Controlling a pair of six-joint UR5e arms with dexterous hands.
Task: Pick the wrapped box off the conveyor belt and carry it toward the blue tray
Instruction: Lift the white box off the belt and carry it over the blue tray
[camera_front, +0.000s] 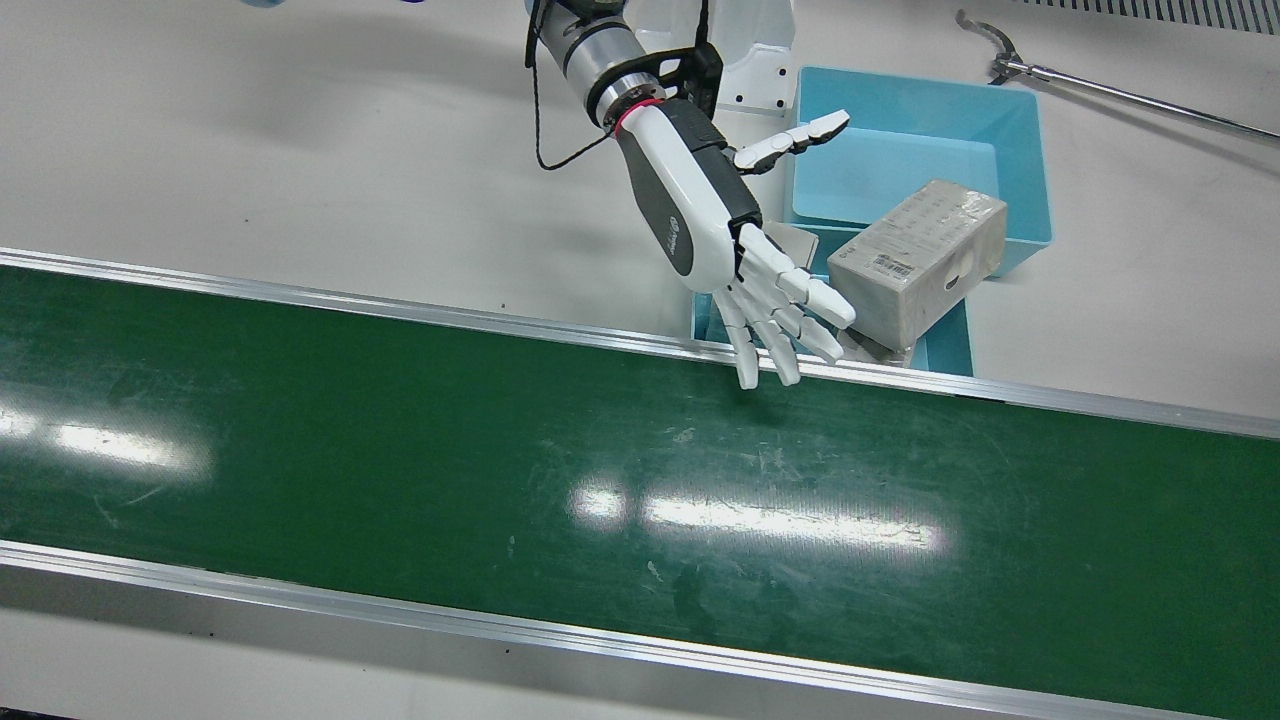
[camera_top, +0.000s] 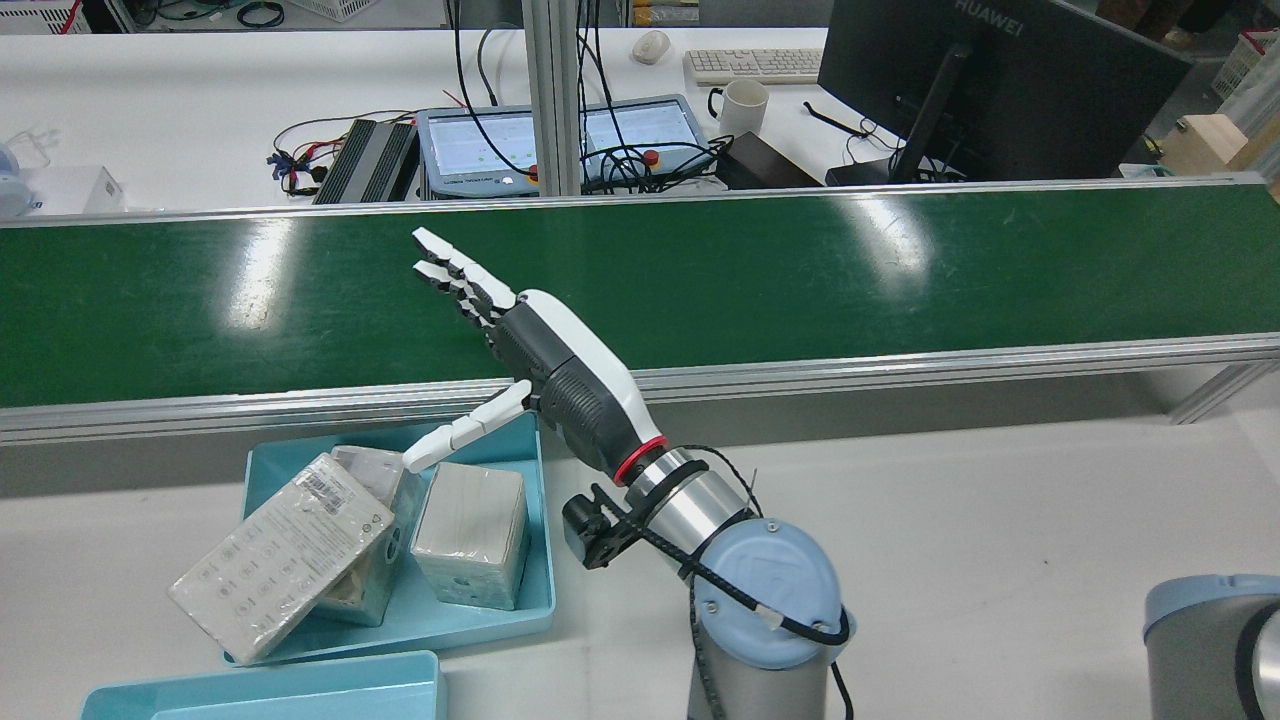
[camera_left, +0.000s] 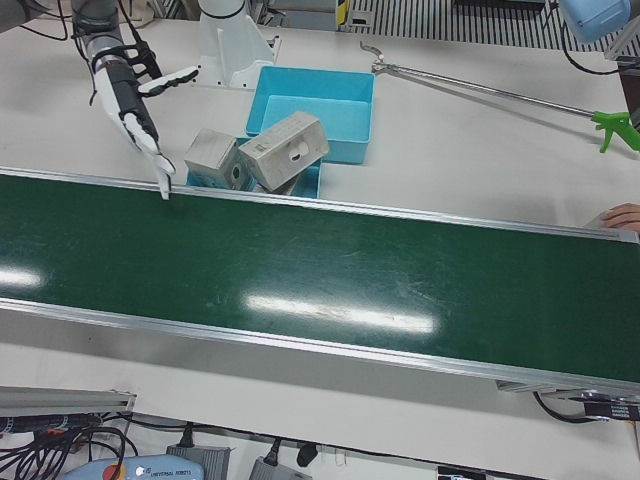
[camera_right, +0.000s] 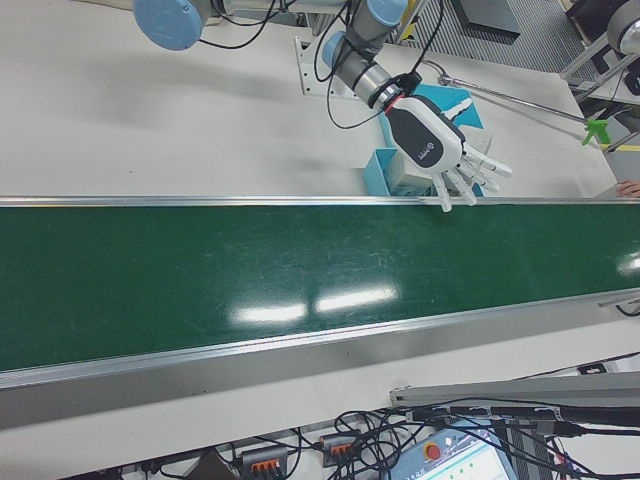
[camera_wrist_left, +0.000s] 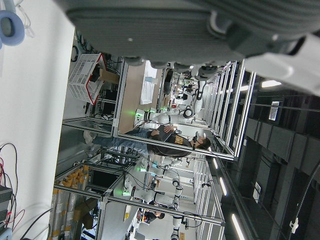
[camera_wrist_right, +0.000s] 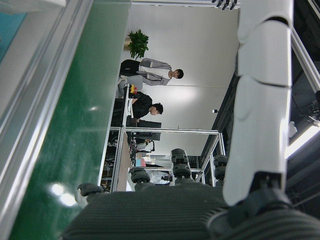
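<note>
My right hand (camera_front: 700, 200) is open and empty, its fingers spread and pointing level over the inner rail of the green conveyor belt (camera_front: 500, 450). It also shows in the rear view (camera_top: 560, 360). No box lies on the belt. A wrapped grey box (camera_front: 920, 260) leans tilted on other wrapped boxes (camera_top: 470, 535) in the small blue tray (camera_top: 535, 610), just beside the hand and apart from it. Of my left hand only the palm edge (camera_wrist_left: 175, 20) shows, in its own view, with nothing in it.
A larger, empty blue tray (camera_front: 1020, 130) stands behind the small one. A long metal grabber tool (camera_front: 1100, 90) lies on the white table past it. A person's hand (camera_left: 625, 215) rests at the belt's far end. Desks with a monitor (camera_top: 1000, 80) lie beyond the belt.
</note>
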